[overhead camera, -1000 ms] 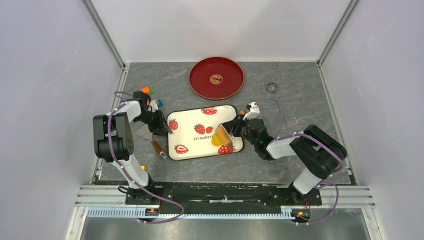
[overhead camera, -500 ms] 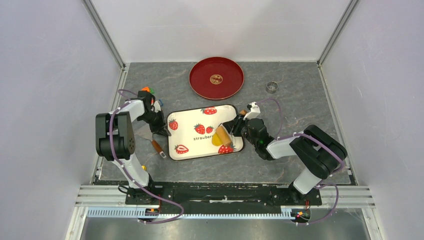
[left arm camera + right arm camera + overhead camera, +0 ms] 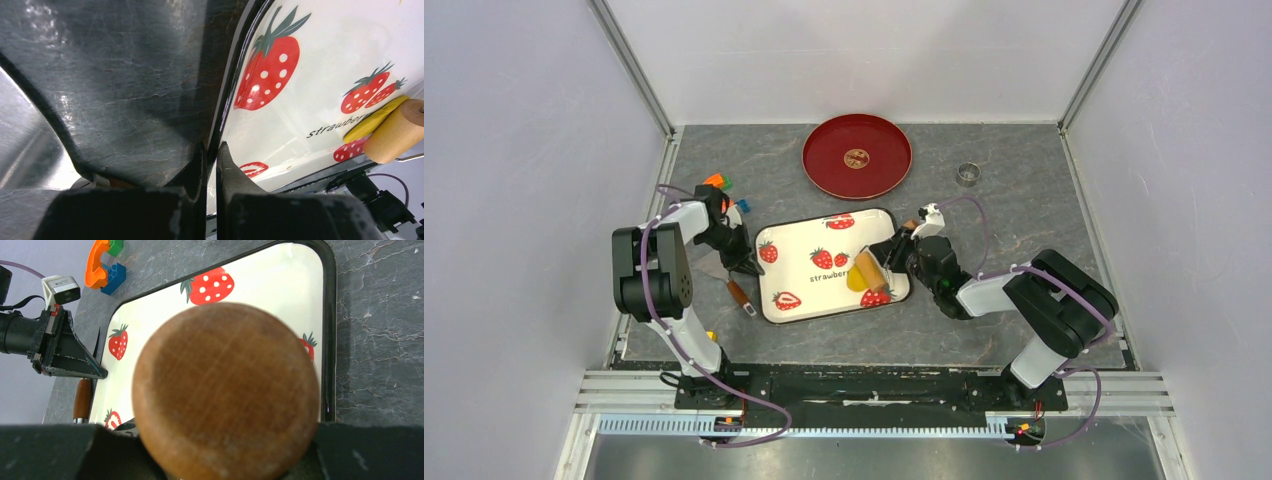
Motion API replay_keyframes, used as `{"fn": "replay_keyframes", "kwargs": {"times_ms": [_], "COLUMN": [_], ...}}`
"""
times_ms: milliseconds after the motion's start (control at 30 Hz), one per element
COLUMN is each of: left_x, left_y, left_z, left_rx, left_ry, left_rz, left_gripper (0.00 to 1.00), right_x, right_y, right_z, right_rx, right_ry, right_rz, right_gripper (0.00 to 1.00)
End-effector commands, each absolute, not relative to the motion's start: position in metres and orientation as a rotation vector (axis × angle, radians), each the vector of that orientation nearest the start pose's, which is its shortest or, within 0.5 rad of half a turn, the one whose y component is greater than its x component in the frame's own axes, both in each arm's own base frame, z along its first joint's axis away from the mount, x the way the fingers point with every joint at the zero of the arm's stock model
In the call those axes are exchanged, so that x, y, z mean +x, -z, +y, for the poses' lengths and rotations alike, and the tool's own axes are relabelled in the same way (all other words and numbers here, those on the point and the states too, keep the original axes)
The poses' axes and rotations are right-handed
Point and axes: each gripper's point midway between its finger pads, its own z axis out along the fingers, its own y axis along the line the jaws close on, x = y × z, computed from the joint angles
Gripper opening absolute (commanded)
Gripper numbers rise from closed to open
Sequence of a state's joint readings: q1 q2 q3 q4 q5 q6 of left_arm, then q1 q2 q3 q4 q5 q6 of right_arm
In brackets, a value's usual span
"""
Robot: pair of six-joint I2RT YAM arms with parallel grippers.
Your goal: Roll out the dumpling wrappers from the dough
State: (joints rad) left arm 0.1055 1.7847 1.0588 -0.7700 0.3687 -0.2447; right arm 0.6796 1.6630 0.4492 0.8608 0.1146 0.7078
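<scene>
The left gripper point(image 3: 211, 155) has its two fingers pinched together about midway along the black left rim of the strawberry tray point(image 3: 310, 75), which looks meant to pin the tray down while the other arm works. Just left of that rim, a small tool with a wooden handle point(image 3: 737, 292) lies on the table. On the tray's right side, the right gripper point(image 3: 892, 252) is clamped around a wooden rolling pin point(image 3: 225, 395), whose round end fills the right wrist view. The pin rests against a yellow piece of dough point(image 3: 374, 120) lying on the tray beside the printed word and a strawberry; the dough already looks flattened. So the step in hand seems to be the rolling itself. The next move probably calls for pressing the pin down and pushing it evenly across the dough while the left grip stops the tray sliding. Farther back stand some coloured toy blocks point(image 3: 724, 185), a red plate point(image 3: 884, 140) and a small metal ring point(image 3: 967, 174).
</scene>
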Motion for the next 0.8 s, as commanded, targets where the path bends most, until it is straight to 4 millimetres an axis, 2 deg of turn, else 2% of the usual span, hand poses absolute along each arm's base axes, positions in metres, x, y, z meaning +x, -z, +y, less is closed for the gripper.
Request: {"fn": "replay_keyframes", "kwargs": {"times_ms": [0, 300, 767], "left_x": [0.267, 0.264, 0.26], "left_y": [-0.002, -0.002, 0.003], "left_z": [0.017, 0.029, 0.032], "left_rx": [-0.687, -0.759, -0.77], "left_ry": [0.212, 0.206, 0.194], "left_rz": [3.023, 3.016, 3.038], "left_gripper": [0.02, 0.02, 0.02], "right_x": [0.2, 0.201, 0.204], "right_y": [0.107, 0.106, 0.105], "right_z": [0.093, 0.092, 0.091], "right_rx": [-0.128, -0.141, -0.095], "right_ry": [0.186, 0.207, 0.199], "right_rz": [2.664, 2.652, 2.651], "right_gripper": [0.0, 0.0, 0.0]}}
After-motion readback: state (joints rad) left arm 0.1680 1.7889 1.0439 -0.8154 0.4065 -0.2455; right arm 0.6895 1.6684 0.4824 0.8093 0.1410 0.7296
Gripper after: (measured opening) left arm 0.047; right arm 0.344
